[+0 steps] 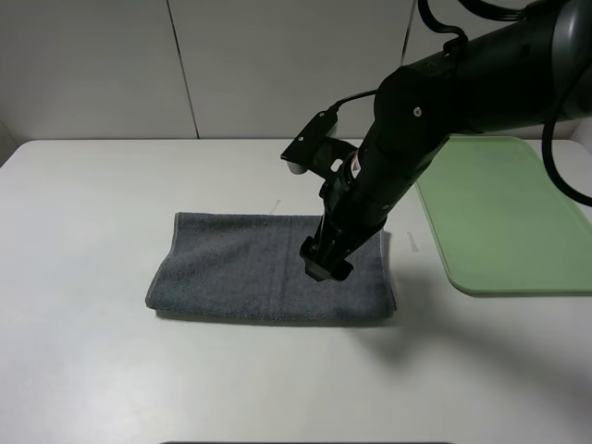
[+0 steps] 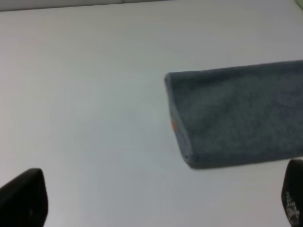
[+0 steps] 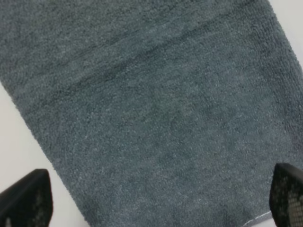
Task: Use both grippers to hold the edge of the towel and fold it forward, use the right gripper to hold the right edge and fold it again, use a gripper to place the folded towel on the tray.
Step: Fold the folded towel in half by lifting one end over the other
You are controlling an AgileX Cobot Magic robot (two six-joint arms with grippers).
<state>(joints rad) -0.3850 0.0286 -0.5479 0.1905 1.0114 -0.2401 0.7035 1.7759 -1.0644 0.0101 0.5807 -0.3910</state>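
**Both tools released, towel folded on the tabletop**

From the high camera I see the towel [image 1: 250, 277] lying as a flat, folded grey rectangle on the white tabletop [image 1: 83, 231]. Its pale hemmed edge [image 1: 391, 277] runs down the end nearest the tray [image 1: 499, 222], which sits near that end but apart from the cloth. The right tool [image 1: 326, 264] points down over the towel, between its middle and that hemmed end. Its tips do not press the terry. On the right wrist camera its two fingers [image 3: 23, 201] stand wide apart, with only cloth beneath them and nothing clamped. The left tool [image 2: 156, 198] is released as well, its fingers spread high above the tabletop, well away from the towel's opposite, folded end. A small orange fleck shows in the fold there.
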